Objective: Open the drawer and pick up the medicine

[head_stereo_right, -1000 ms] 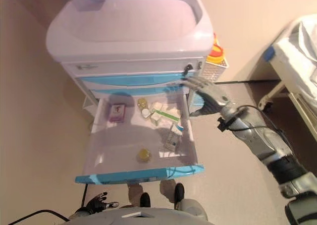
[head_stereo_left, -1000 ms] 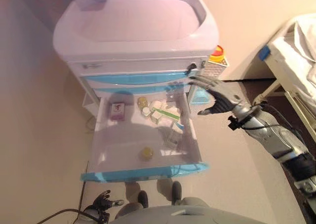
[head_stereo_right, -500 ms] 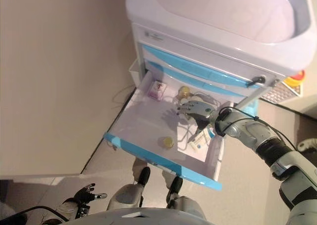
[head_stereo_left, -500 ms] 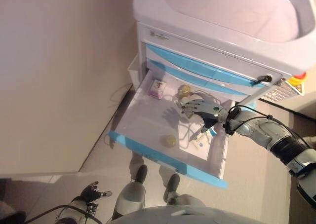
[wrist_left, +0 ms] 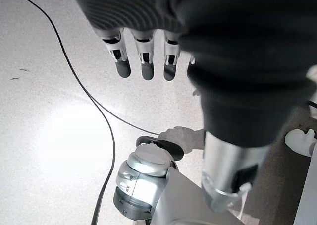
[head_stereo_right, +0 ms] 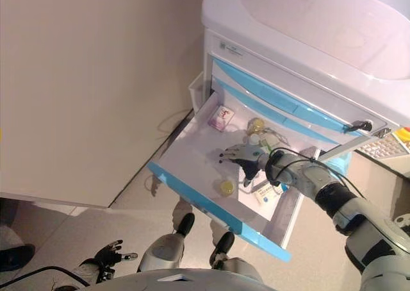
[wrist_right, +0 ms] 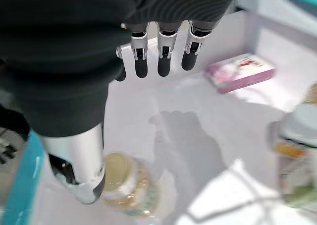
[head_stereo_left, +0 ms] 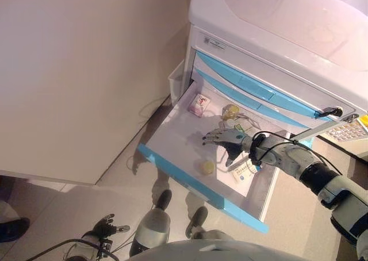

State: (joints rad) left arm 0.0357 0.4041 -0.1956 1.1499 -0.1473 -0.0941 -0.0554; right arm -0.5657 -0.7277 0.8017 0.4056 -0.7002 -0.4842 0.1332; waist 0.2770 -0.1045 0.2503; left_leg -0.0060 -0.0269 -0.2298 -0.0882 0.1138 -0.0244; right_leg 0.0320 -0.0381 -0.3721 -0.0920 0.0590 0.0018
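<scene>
Open drawer [head_stereo_left: 172, 135]: one pink box [head_stereo_left: 199, 104], two yellow bottles [head_stereo_left: 207, 167]. Right hand [head_stereo_left: 223, 137] spread, empty.

Right hand [head_stereo_left: 223, 138] outstretched, fingers straight, left hand [head_stereo_left: 103, 229] low, relaxed.

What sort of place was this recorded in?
Most likely a hospital or clinic room. A white and blue medical cart stands by the wall with its drawer pulled open, holding a pink box, small bottles and other medicine packs. The right hand hovers open over them.
</scene>
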